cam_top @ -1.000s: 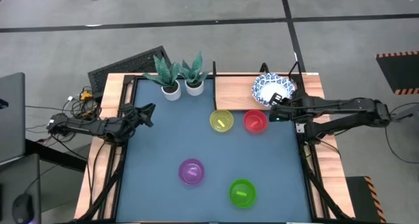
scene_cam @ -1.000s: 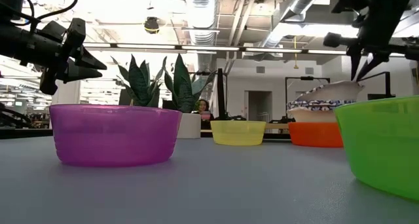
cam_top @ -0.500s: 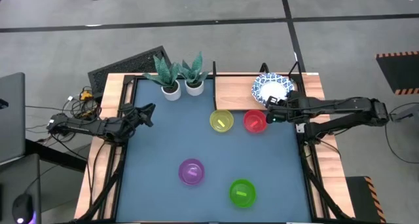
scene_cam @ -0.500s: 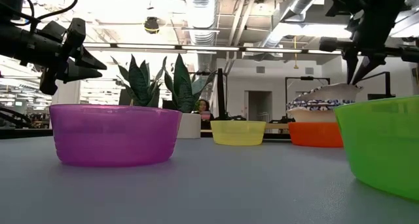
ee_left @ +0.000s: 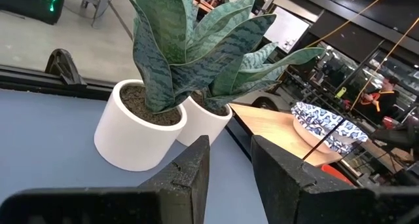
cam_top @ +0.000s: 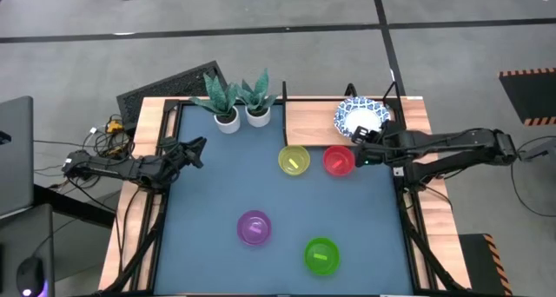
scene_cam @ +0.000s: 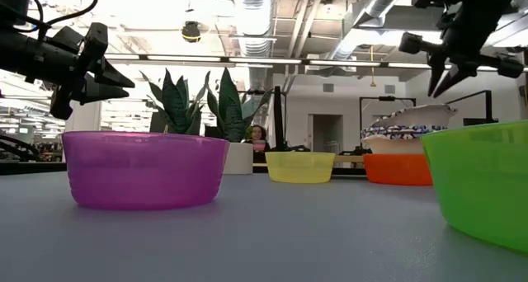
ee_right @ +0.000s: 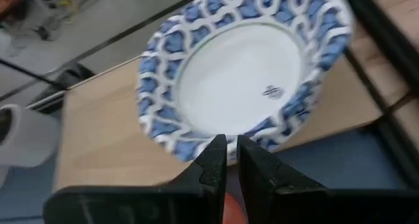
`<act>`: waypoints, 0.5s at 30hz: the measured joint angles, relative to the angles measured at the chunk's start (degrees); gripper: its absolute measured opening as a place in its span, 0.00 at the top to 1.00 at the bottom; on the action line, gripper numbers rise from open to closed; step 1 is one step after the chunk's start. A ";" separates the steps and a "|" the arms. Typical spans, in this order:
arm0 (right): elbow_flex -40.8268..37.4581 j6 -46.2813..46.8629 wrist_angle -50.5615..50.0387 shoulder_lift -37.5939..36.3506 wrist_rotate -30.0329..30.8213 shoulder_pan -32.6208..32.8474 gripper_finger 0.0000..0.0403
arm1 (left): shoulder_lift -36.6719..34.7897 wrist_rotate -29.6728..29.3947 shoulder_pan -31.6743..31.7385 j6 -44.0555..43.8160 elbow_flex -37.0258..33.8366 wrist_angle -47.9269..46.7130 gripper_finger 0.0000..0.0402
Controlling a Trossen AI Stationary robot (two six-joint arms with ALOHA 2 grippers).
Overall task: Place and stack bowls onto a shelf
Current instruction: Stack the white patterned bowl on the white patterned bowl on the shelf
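**Partly done: patterned bowls on the shelf, four plain bowls left**

Already the white bowls (cam_top: 360, 119) with blue patterned rims sit stacked on the shelf (cam_top: 308, 123), the light wooden board at the far right of the surface (cam_top: 217, 193). The low view shows more than one rim in that stack, though how many bowls it holds cannot be told from here.

Just off the stack's near edge, above the red bowl (cam_top: 338, 161), hangs the right claw (cam_top: 363, 149). Its fingers (ee_right: 213, 160) are nearly pressed together with only a thin slit between them, and nothing is pinched; the right wrist view shows the top patterned bowl lying free on the board in front of them.

Four plain bowls are not yet shelved. Red stands on the surface just beside the shelf's front edge, yellow (cam_top: 294, 161) next to it, purple (cam_top: 254, 227) nearer the middle front, and green (cam_top: 321, 255) closest to the front edge. None is stacked on another.

At the left side of the surface waits the left claw (cam_top: 196, 149), raised and only partly open, holding nothing and facing the two plant pots (cam_top: 242, 116).

By my judgement the task is about half complete: the patterned set looks finished, while every plain bowl must yet be lifted to the shelf and nested.
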 joint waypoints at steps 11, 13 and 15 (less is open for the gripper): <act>0.00 -7.15 0.41 6.55 -4.72 -5.87 0.93 | 0.00 0.02 0.00 0.10 0.00 0.02 0.76; -0.02 -8.73 0.95 7.61 -6.01 -6.31 0.94 | 0.00 0.01 0.00 0.10 0.00 0.01 0.76; -0.02 -8.89 1.62 8.20 -6.31 -6.00 0.93 | 0.00 0.01 -0.01 0.10 0.00 0.00 0.76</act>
